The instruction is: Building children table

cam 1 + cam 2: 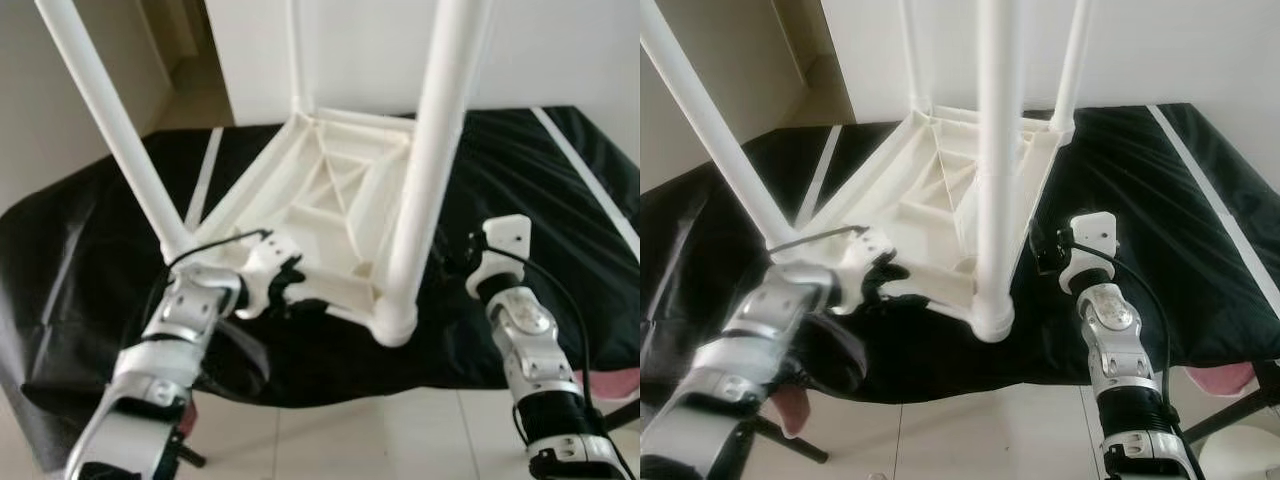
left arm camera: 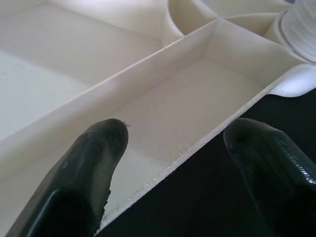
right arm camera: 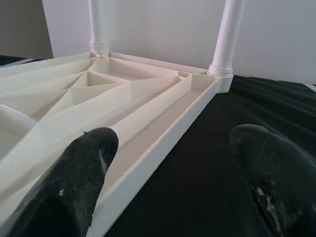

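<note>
A white plastic children's table (image 1: pixel 330 200) lies upside down on a black mat (image 1: pixel 540 190), its ribbed underside facing up. White legs stand up from its corners, the nearest one (image 1: pixel 425 170) in front of me and another (image 1: pixel 115 130) at the left. My left gripper (image 1: pixel 290 285) is open at the table's near edge. In the left wrist view the rim (image 2: pixel 197 143) runs between its fingers (image 2: pixel 94 158). My right gripper (image 1: pixel 1045 250) is open at the table's right edge, with one finger (image 3: pixel 84 163) over the rim and the other over the mat.
The black mat covers a work table and ends just in front of me, with pale floor tiles (image 1: pixel 380 440) below. A white wall (image 1: pixel 560 50) stands behind the table. A passage (image 1: pixel 190 60) opens at the back left. Something pink (image 1: pixel 620 380) lies at the right by the mat.
</note>
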`<state>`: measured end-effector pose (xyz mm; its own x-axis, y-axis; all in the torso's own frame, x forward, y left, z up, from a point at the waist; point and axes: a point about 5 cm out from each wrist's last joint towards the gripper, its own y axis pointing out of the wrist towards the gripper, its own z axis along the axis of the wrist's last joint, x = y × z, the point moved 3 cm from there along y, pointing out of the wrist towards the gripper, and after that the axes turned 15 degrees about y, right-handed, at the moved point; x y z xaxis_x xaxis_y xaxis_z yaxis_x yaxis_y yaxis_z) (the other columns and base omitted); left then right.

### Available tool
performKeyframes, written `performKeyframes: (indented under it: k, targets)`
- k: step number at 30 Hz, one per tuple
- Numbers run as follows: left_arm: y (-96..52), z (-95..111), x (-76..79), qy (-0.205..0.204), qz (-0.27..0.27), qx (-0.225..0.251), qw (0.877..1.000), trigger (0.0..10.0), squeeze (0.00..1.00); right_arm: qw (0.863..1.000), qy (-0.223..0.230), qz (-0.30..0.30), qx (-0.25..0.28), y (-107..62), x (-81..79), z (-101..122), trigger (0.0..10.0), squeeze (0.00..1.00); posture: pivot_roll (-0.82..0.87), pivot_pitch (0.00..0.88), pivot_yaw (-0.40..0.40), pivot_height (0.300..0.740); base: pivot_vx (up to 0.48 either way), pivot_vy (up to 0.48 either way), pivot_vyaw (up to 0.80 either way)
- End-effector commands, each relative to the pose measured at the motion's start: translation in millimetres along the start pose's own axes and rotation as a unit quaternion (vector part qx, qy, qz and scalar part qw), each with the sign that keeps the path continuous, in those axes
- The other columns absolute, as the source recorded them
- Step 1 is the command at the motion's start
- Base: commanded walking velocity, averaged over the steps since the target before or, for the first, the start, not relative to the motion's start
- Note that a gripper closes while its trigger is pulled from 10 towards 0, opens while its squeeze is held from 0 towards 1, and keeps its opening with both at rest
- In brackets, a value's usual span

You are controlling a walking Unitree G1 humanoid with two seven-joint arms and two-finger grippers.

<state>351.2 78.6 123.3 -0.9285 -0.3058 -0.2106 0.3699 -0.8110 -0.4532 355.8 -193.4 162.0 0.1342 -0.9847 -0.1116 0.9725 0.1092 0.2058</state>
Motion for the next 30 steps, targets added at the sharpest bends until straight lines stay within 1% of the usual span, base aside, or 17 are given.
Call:
performKeyframes:
  k: [1, 5, 6, 9, 10, 11, 12, 13, 15, 17, 21, 23, 24, 26, 28, 29, 30]
  targets:
    - [-3.8, -38, -28.3, -0.038, 0.252, -0.117, 0.96, 10.0, 0.0, 1.0, 0.004, 0.002, -0.006, -0.4, -2.9, -3, 10.0, 0.0, -0.06, 0.046, 0.047, 0.74, 0.0, 0.0, 0.0]
    - [2.2, -34, -25.4, -0.029, 0.241, -0.115, 0.963, 10.0, 0.0, 1.0, 0.004, 0.007, -0.004, 1.0, -4.2, -1, 10.0, 0.0, -0.06, 0.046, 0.047, 0.74, 0.0, 0.0, 0.0]
    - [5.0, -31, -22.1, -0.014, 0.223, -0.106, 0.969, 10.0, 0.0, 1.0, 0.003, 0.01, -0.003, 1.0, -4.3, 1, 10.0, 0.0, -0.07, 0.045, 0.04, 0.74, 0.0, 0.0, 0.0]
    - [7.6, -27, -18.4, -0.001, 0.203, -0.095, 0.975, 10.0, 0.0, 1.0, 0.002, 0.012, -0.001, 0.9, -4.2, 2, 10.0, 0.0, -0.07, 0.046, 0.037, 0.74, 0.0, 0.0, 0.0]
    - [10.3, -20, -12.2, 0.018, 0.173, -0.071, 0.982, 10.0, 0.0, 1.0, 0.001, 0.013, 0.0, 0.2, -3.3, 2, 10.0, 0.0, -0.07, 0.047, 0.036, 0.74, 0.0, 0.0, 0.0]
    - [10.3, -20, -12.2, 0.018, 0.173, -0.071, 0.982, 10.0, 0.0, 1.0, 0.001, 0.013, 0.0, 0.2, -3.3, 2, 10.0, 0.0, -0.07, 0.047, 0.036, 0.74, 0.0, 0.0, 0.0]
    - [12.3, -14, -5.8, 0.032, 0.144, -0.049, 0.988, 10.0, 0.0, 1.0, 0.0, 0.013, 0.001, -0.5, -2.2, 3, 10.0, 0.0, -0.07, 0.048, 0.035, 0.74, 0.0, 0.0, 0.0]
    - [13.8, -9, 5.6, 0.058, 0.098, -0.028, 0.993, 10.0, 0.0, 1.0, 0.0, 0.012, 0.0, -1.8, -0.5, 3, 10.0, 0.0, -0.07, 0.051, 0.032, 0.74, 0.0, 0.0, 0.0]
    - [14.8, -8, 23.0, 0.103, 0.03, -0.016, 0.994, 10.0, 0.0, 1.0, -0.001, 0.01, -0.001, -3.2, 1.5, 2, 10.0, 0.0, -0.08, 0.055, 0.031, 0.74, 0.0, 0.0, 0.0]
    - [15.9, -11, 23.5, 0.105, 0.026, -0.025, 0.994, 10.0, 0.0, 1.0, -0.002, 0.01, -0.002, -3.2, 1.9, 3, 10.0, 0.0, -0.08, 0.058, 0.032, 0.74, 0.0, 0.0, 0.0]
    - [18.2, -14, 15.7, 0.098, 0.048, -0.046, 0.993, 10.0, 0.0, 1.0, -0.001, 0.009, -0.001, -3.0, 2.0, 4, 10.0, 0.0, -0.08, 0.06, 0.034, 0.74, 0.0, 0.0, 0.0]
    - [17.5, -15, 0.1, 0.055, 0.1, -0.061, 0.992, 10.0, 0.0, 1.0, 0.0, 0.007, 0.0, -4.4, 1.9, 3, 10.0, 0.0, -0.08, 0.067, 0.038, 0.74, 0.0, 0.0, 0.0]
    - [17.5, -15, 0.1, 0.055, 0.1, -0.061, 0.992, 10.0, 0.0, 1.0, 0.0, 0.007, 0.0, -4.4, 1.9, 3, 10.0, 0.0, -0.08, 0.067, 0.038, 0.74, 0.0, 0.0, 0.0]
    - [15.6, -17, -9.1, 0.035, 0.135, -0.071, 0.988, 10.0, 0.0, 1.0, 0.0, 0.006, 0.0, -5.2, 1.9, 3, 10.0, 0.0, -0.08, 0.067, 0.038, 0.74, 0.0, 0.0, 0.0]
    - [8.9, -23, -22.7, -0.005, 0.192, -0.09, 0.977, 10.0, 0.0, 1.0, 0.003, 0.004, 0.002, -7.0, 1.7, 3, 10.0, 0.0, -0.08, 0.072, 0.04, 0.74, 0.0, 0.0, 0.0]
    - [8.9, -23, -22.7, -0.005, 0.192, -0.09, 0.977, 10.0, 0.0, 1.0, 0.003, 0.004, 0.002, -7.0, 1.7, 3, 10.0, 0.0, -0.08, 0.072, 0.04, 0.74, 0.0, 0.0, 0.0]
    - [2.2, -28, -30.8, -0.029, 0.229, -0.098, 0.968, 10.0, 0.0, 1.0, 0.005, 0.006, 0.005, -8.1, 1.4, 4, 10.0, 0.0, -0.08, 0.078, 0.046, 0.74, 0.0, 0.0, 0.0]
